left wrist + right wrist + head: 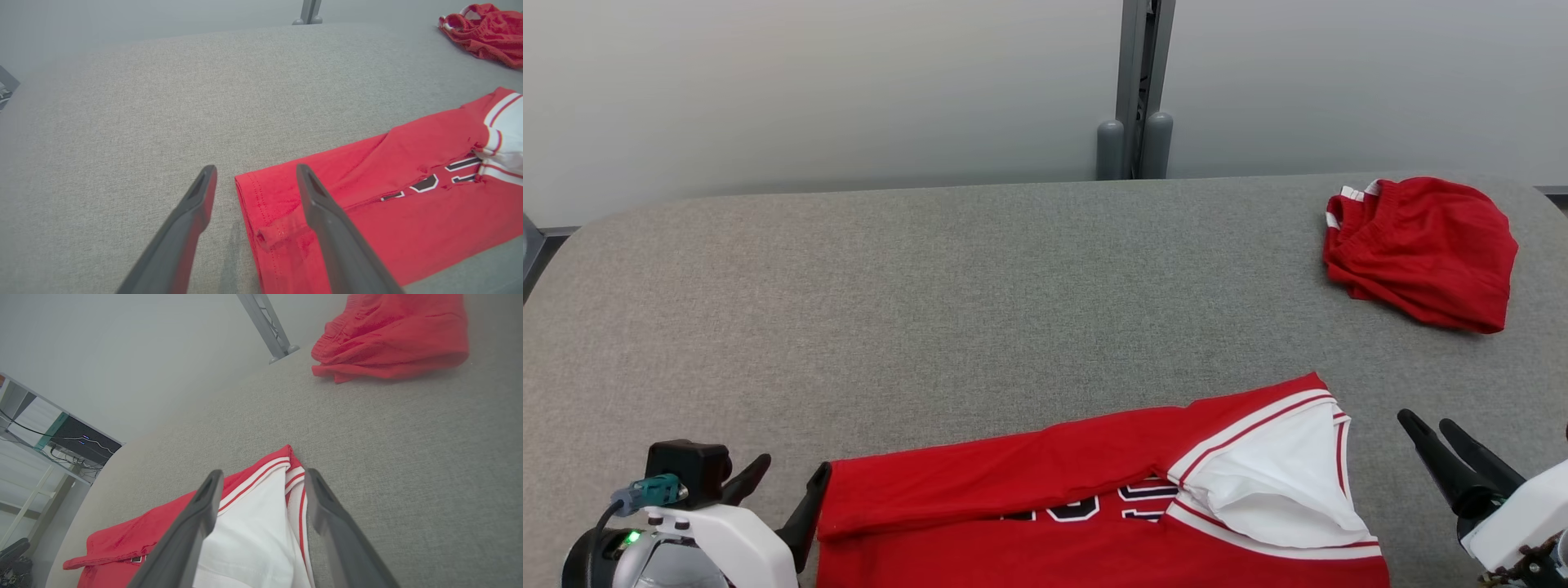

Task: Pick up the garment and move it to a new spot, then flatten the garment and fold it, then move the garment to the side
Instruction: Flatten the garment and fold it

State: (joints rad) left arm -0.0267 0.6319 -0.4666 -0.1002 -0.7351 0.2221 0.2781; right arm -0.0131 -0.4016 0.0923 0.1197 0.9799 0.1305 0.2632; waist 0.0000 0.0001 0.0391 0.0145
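Right now the red basketball jersey (1054, 465) lies at six o'clock in my head view, along the near edge of the grey fabric table (931, 286). Its far side is turned over the black-and-white numbers. Its white-trimmed shoulder end, showing white lining, points toward four o'clock. My left gripper (792, 467) sits at seven o'clock by the hem end with its two dark fingers spread wide and nothing between them but cloth edge and tabletop. In the left wrist view the hem corner falls between the fingers and the right-hand finger stands over the red fabric, though from this angle I cannot tell whether it touches. My right gripper (1425, 420) is at four o'clock, also spread wide and empty, apart from the jersey's trimmed end. A crumpled pair of red shorts (1421, 249) rests at two o'clock, well apart from the jersey. A grey post (1143, 82) stands at twelve o'clock behind the table.
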